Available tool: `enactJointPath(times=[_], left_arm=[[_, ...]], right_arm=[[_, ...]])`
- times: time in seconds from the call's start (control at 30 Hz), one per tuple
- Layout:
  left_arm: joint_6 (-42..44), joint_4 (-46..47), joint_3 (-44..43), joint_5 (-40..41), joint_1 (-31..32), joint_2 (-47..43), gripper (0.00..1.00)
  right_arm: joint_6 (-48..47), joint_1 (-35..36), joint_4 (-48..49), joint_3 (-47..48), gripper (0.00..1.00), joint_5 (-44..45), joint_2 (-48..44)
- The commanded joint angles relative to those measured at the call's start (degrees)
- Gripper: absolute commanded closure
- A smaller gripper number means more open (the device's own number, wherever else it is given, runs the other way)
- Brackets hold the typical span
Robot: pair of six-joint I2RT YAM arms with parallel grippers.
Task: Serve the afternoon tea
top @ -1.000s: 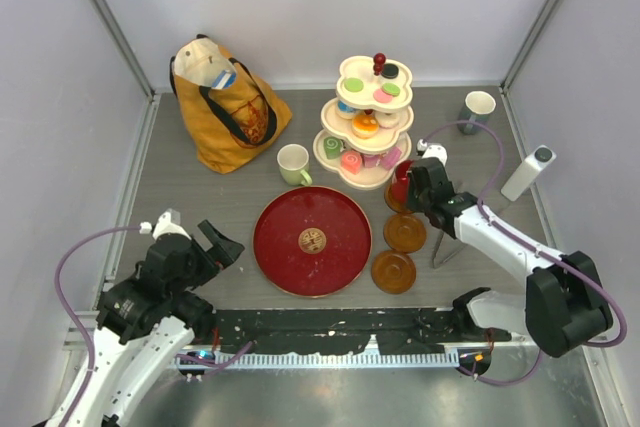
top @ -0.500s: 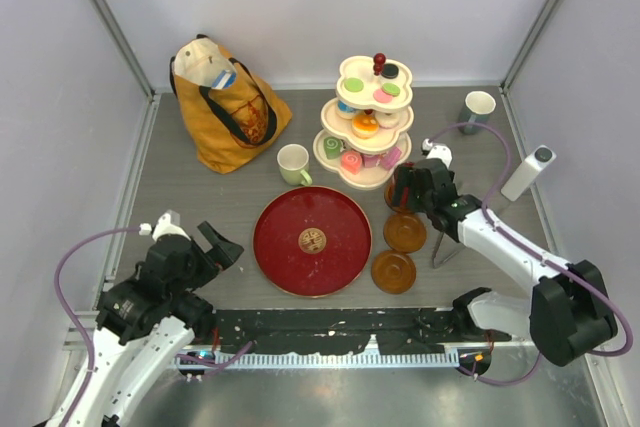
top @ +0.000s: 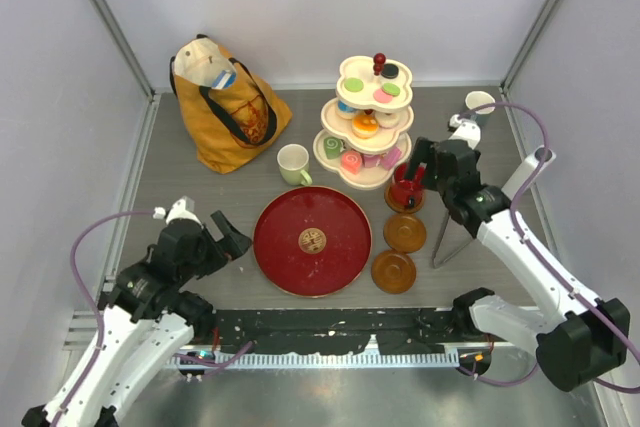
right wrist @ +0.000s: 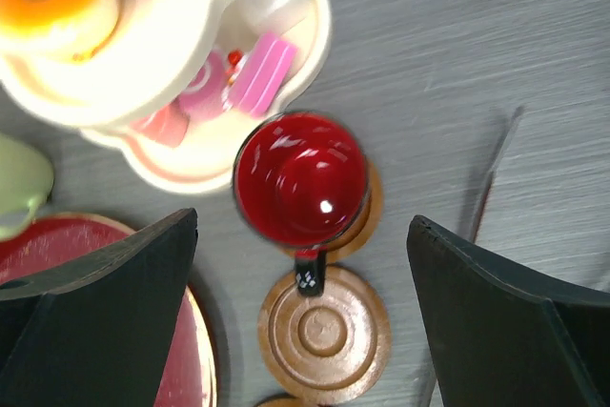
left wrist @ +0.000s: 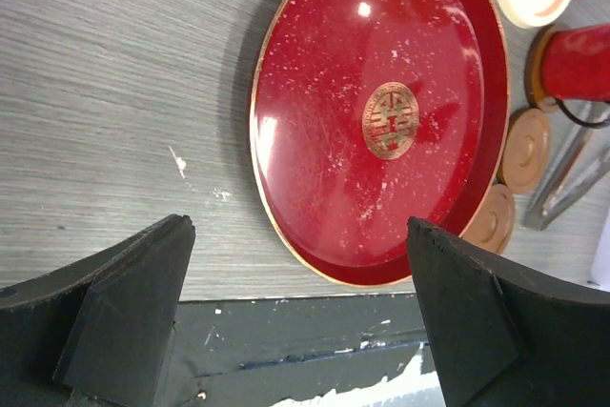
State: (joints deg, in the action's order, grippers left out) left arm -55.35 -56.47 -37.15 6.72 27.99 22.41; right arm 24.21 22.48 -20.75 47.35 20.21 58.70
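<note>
You have three mugs on the grey wood-grain surface (top: 200, 197). The glossy red mug (top: 405, 189) stands on the farthest of three round, ringed brown coasters (top: 405, 233), just in front of the cream three-tier stand (top: 330, 107), with its handle pointing toward you. The pale green mug (top: 293, 163) sits to the left of the stand's foot. The grey-blue mug (top: 480, 103) is in the far right corner, partly behind the right arm. The small pastries (top: 365, 124) are all on the stand. Four discs show on the top tier, two of them green, one pink and one dark. The lower tiers hold an orange donut and pink pieces, but they are too hidden for a full count. Half a second ago your right tool (top: 414, 169) sat low over the red mug; now it is raised higher above it, its fingers spread wide with nothing between them, and the mug stands free on its coaster. Your left tool (top: 226, 239) has edged closer to the one round, shiny dark-red tray (top: 280, 247), which has a gold emblem; it is also spread wide and holds nothing.
</note>
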Motion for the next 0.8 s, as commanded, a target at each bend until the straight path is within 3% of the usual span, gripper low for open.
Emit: enactJointPath(times=[0.0, 0.13, 0.33, 0.47, 0.77], left_arm=[[3.0, 6.5, -2.4, 2.2, -0.2, 6.5, 0.0], [4.1, 11.2, -3.9, 4.4, -0.3, 13.2, 0.0], [7.1, 16.6, -7.2, 5.8, -0.7, 25.0, 0.0], [8.7, 19.1, -9.7, 5.8, -2.8, 31.4, 0.0], [12.4, 26.9, -10.6, -0.5, -14.1, 38.3, 0.0]], right_arm=[[0.8, -8.2, -2.1, 6.3, 0.04, -1.2, 2.9], [0.3, -15.6, 0.1, 9.9, 0.04, -6.7, 7.7], [-2.4, -24.4, 1.4, 19.8, 0.05, -7.6, 21.1], [-5.1, -26.1, 2.4, 28.6, 0.06, -6.5, 31.5], [-7.9, -28.4, 0.4, 48.7, 0.09, -4.4, 52.2]])
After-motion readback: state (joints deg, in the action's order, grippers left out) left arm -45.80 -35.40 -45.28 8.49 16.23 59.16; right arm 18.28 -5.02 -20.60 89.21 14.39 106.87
